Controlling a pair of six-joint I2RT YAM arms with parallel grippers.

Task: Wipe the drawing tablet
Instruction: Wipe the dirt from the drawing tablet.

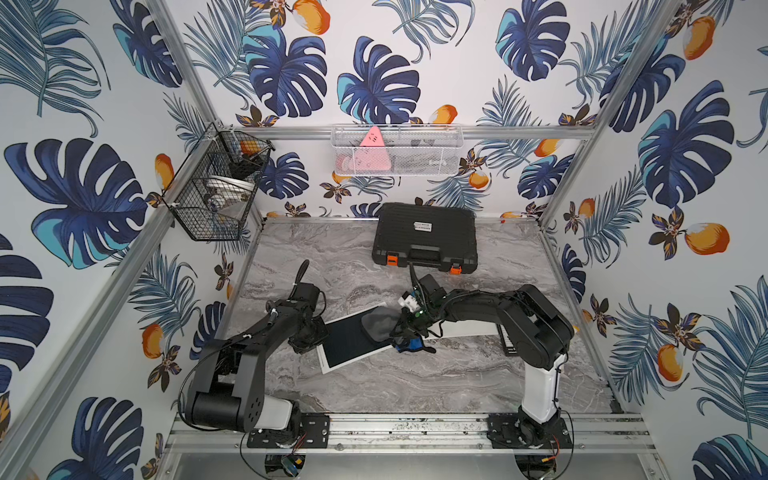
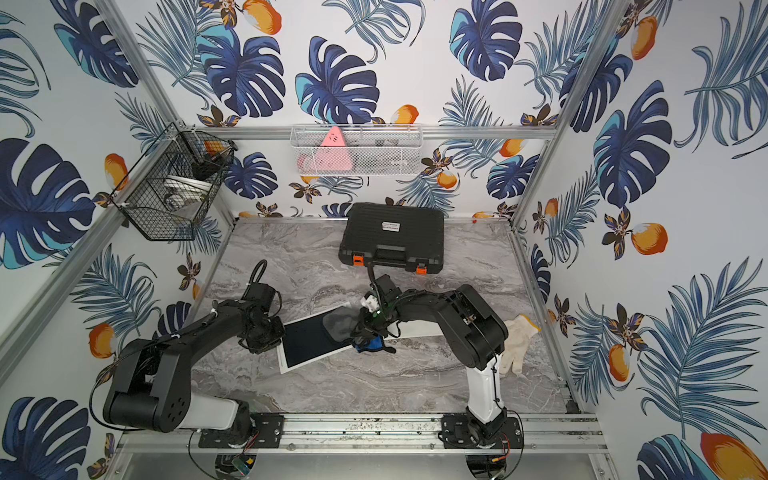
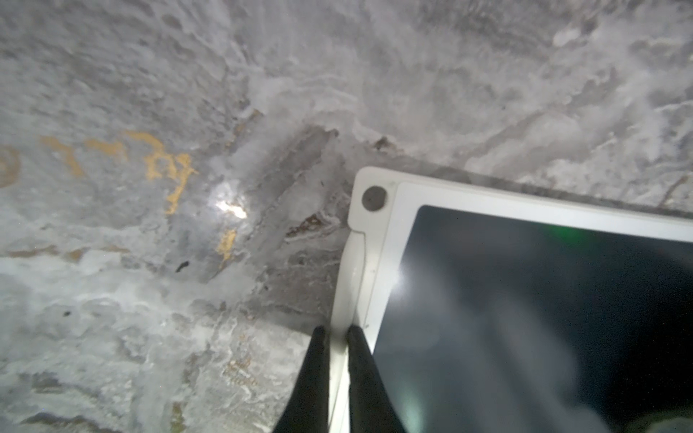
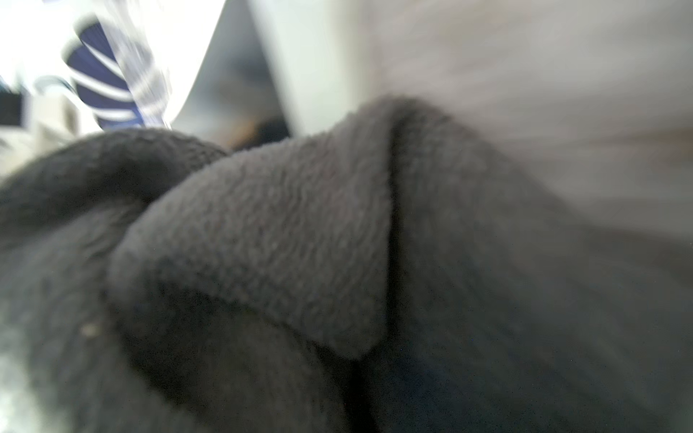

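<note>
Grey cloth (image 4: pixel 337 262), seemingly in right gripper (image 1: pixel 397 330), overlies drawing tablet (image 1: pixel 349 345).

Case (image 1: pixel 424 232) rear, tablet (image 1: pixel 349 343) centre; front tabletop (image 1: pixel 415 382) free.

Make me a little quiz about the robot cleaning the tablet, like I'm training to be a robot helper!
1. True or false: the grey cloth rests on the drawing tablet.
2. Pick one: what is the left gripper pinching?
A. the tablet's white edge
B. the middle of the dark screen
C. nothing at all
3. Fill the gap: the black case at the back of the table has two ____ latches.

Key: 1 true; 2 A; 3 orange.
</note>
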